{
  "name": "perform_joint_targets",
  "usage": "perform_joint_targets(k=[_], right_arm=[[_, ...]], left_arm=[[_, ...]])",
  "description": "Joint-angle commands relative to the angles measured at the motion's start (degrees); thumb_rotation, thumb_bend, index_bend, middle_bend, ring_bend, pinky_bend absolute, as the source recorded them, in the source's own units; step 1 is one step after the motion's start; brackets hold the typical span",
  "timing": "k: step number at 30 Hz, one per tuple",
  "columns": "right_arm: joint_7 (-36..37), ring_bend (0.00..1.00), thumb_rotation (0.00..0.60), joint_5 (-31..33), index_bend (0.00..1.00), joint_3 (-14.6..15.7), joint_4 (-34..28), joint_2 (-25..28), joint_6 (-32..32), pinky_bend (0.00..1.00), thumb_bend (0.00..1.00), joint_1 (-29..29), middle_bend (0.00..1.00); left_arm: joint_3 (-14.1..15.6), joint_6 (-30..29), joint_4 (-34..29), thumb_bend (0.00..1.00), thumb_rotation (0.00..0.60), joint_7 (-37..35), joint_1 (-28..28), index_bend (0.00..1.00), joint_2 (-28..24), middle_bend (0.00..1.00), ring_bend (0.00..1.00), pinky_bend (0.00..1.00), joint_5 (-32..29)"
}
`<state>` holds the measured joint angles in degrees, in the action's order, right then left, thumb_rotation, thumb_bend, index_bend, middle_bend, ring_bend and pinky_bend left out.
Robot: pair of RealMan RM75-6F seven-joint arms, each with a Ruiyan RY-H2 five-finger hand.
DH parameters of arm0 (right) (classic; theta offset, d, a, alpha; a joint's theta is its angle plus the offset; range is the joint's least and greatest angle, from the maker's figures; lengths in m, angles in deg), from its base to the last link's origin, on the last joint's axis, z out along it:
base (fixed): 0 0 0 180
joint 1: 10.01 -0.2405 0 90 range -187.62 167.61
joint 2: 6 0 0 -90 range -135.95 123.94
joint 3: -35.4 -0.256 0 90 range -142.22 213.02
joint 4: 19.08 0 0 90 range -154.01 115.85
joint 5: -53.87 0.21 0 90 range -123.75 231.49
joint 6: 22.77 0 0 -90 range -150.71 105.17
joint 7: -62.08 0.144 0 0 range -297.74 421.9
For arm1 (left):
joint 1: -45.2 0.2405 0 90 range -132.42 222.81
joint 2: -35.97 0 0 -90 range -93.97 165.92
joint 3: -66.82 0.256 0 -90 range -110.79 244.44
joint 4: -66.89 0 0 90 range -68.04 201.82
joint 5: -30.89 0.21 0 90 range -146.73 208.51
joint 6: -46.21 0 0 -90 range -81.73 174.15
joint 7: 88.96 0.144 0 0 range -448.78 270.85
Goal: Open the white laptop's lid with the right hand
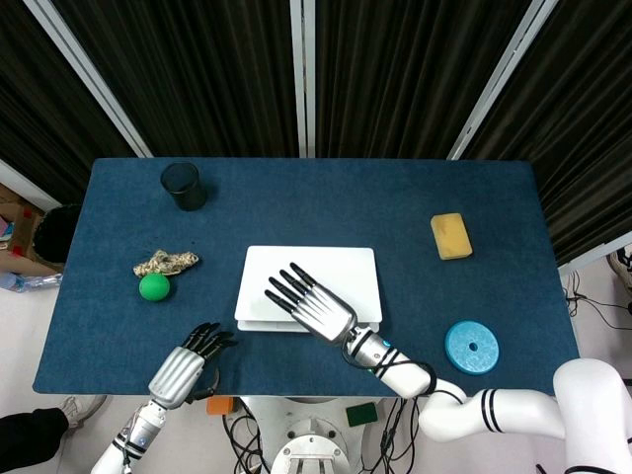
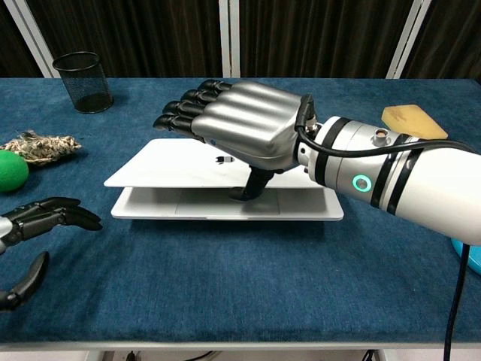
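The white laptop [image 1: 336, 272] lies at the table's middle with its lid [image 2: 165, 169] lifted a little off the base [image 2: 188, 204], the gap widest at the front edge. My right hand [image 1: 311, 304] reaches over the lid from the front; in the chest view this right hand [image 2: 244, 124] has its thumb hooked under the lid's front edge and its straight fingers stretched above the top. My left hand [image 1: 183, 365] hovers over the table's front left edge, fingers apart and holding nothing, and shows in the chest view as the left hand [image 2: 37, 218] well left of the laptop.
A black mesh cup [image 1: 184, 185] stands at the back left. A green ball [image 1: 153, 286] and a rope bundle [image 1: 166, 262] lie left of the laptop. A yellow sponge [image 1: 450, 236] sits at the right, and a blue disc [image 1: 471, 347] near the front right.
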<state>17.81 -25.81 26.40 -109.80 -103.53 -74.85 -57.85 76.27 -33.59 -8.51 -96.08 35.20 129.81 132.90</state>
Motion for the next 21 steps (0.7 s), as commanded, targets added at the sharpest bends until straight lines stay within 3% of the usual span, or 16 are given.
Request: perform_joint_targets(k=[1,21], right_arm=[[-0.1,0.0,0.6,0.3,0.0,0.0,0.1,0.0,-0.2,0.0,1.0,-0.2,0.0],[-1.8,0.0,0.6,2.4,0.0,-0.3,0.2,-0.2,-1.7,0.0,1.0,-2.0,0.0]], left_arm=[[0.1,-1.2,0.1,0.66,0.278,-0.5,0.3,0.21,0.1,0.14,0.03,0.07,0.3],[-2.7,5.6,0.7,0.66,0.276,-0.8,-5.6,0.2,3.4,0.11,0.03,0.07,-1.9]])
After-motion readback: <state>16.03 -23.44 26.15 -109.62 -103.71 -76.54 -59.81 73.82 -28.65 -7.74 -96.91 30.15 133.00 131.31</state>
